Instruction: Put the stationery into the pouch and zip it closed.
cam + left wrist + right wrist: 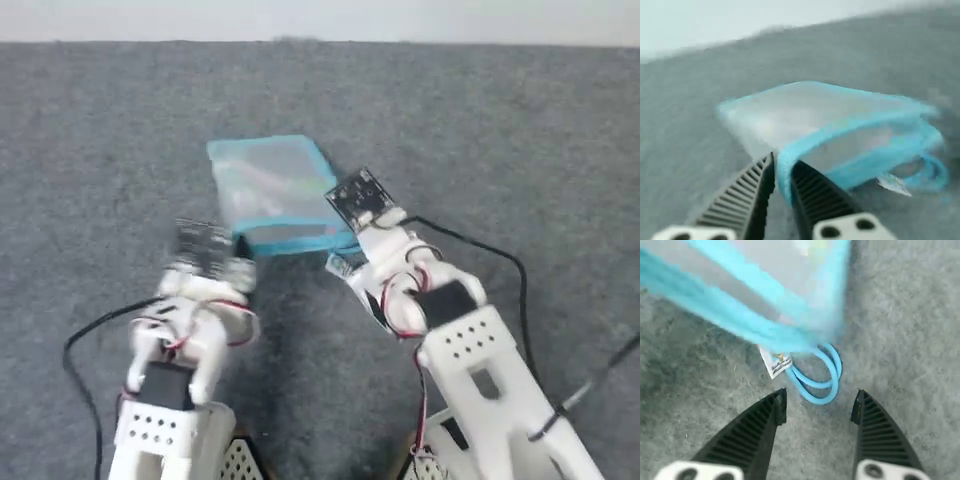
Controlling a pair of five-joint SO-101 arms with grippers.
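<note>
Left tool [783, 164]: ribbed black jaws clamped on the soft blue trim of the pouch [805, 115]. Right tool [820, 395]: jaws apart, astride a thin blue cord loop [836, 371]. The translucent rectangular pouch lies on the fuzzy grey tabletop [480, 130], its trimmed edge running nine to three and facing six o'clock.

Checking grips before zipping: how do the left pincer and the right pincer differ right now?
The left pincer is shut on the pouch's blue edge; the right pincer is open, gripping nothing. The left touches the pouch; the right brackets its blue loop without contact. Both are at the pouch's near end.
</note>
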